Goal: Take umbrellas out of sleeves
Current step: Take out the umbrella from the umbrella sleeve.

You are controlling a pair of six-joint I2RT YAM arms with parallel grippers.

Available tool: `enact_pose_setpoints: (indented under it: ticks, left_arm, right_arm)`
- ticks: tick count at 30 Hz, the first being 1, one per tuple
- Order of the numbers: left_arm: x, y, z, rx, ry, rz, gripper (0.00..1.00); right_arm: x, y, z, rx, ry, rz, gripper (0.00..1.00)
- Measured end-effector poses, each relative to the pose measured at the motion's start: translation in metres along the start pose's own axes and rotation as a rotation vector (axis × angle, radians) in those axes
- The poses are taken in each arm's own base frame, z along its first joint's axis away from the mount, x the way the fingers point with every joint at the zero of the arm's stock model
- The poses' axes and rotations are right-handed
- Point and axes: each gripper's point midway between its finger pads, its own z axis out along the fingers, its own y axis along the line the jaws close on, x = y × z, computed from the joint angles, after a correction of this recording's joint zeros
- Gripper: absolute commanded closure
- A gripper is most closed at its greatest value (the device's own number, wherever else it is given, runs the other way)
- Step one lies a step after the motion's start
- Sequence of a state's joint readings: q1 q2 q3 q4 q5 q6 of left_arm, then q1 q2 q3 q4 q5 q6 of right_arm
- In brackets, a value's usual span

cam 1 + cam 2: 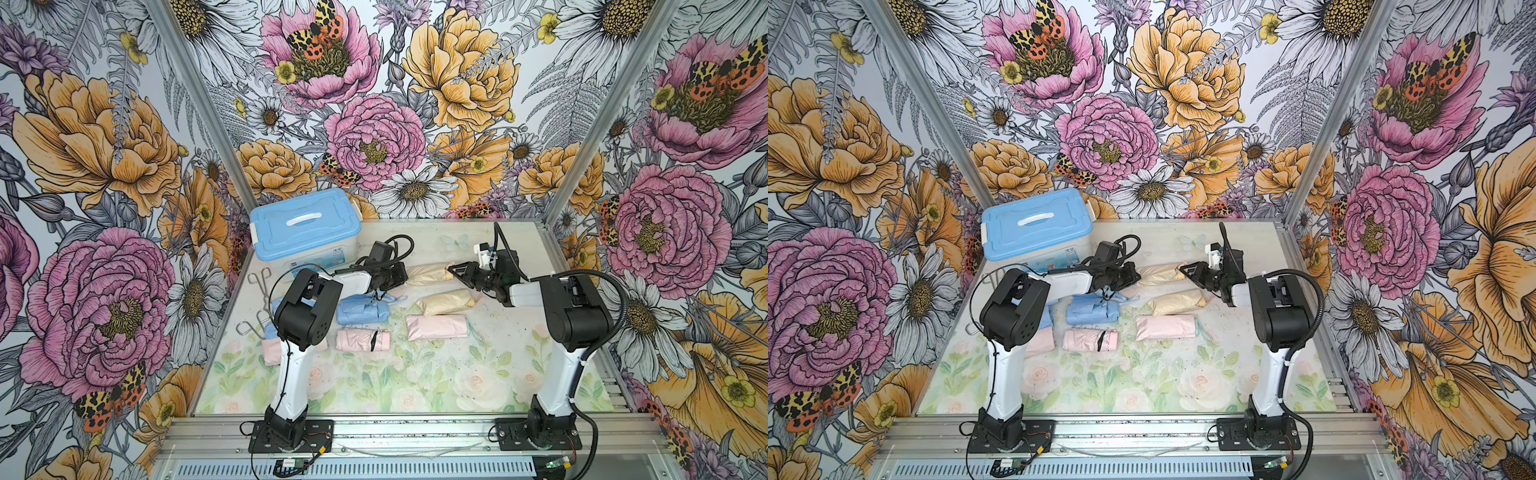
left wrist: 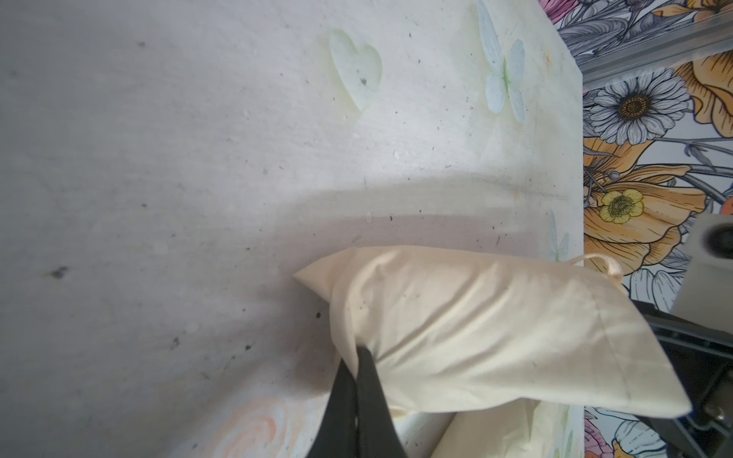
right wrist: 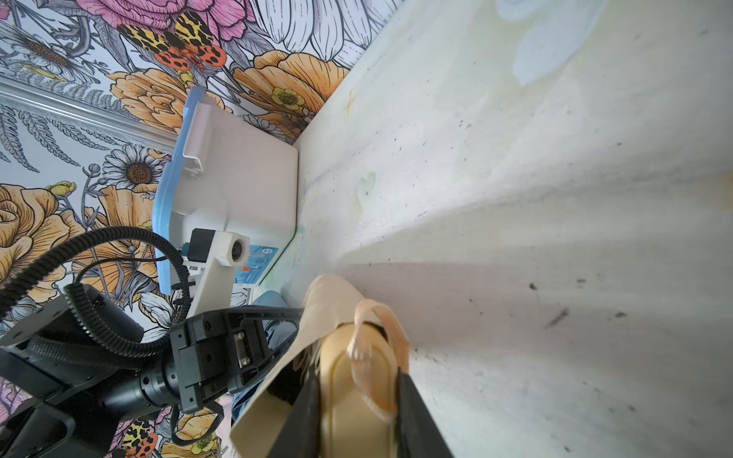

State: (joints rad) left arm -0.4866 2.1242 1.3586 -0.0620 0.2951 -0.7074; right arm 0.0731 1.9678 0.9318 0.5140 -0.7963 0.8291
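Looking down on the tabletop [image 1: 374,386], I see the blue-lidded box [image 1: 305,226] in its far left corner, lid on, so I cannot tell what it holds. At far centre lies a cream sleeve [image 1: 428,274] with a cream umbrella [image 3: 341,408] inside; only the stubby handle end and its ribbon loop [image 3: 380,329] stick out of the mouth. Nearer me, a second cream sleeve [image 1: 446,302] and a pink sleeve [image 1: 436,327] both bulge, their contents covered. A blue umbrella [image 1: 361,309] and a pink umbrella [image 1: 363,340] lie bare to their left. My left arm hides most of a flat pink sleeve [image 1: 272,349]. The left tool [image 2: 357,357] is pinched tight on the first sleeve's closed end; the right tool [image 3: 357,370] is clamped on the cream umbrella's handle. In both top views the left tool's tips show at the first sleeve's left end.
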Motion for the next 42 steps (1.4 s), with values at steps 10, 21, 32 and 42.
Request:
enact_pose_setpoints:
  ticks: [10, 21, 32, 42]
  left_arm:
    - [-0.001, 0.005, -0.005, 0.002, -0.011, -0.006, 1.00]
    - [-0.004, 0.012, -0.007, 0.008, -0.017, -0.016, 1.00]
    - [-0.010, 0.021, -0.012, -0.003, -0.024, -0.035, 1.00]
    - [-0.014, 0.027, -0.013, -0.013, -0.032, -0.045, 1.00]
  right_arm:
    - [0.003, -0.008, -0.001, -0.050, -0.010, 0.083, 1.00]
    - [0.004, -0.008, -0.004, -0.083, -0.014, 0.125, 1.00]
    - [-0.004, -0.016, -0.015, -0.107, -0.048, 0.166, 1.00]
    - [-0.011, -0.022, -0.024, -0.105, -0.074, 0.176, 1.00]
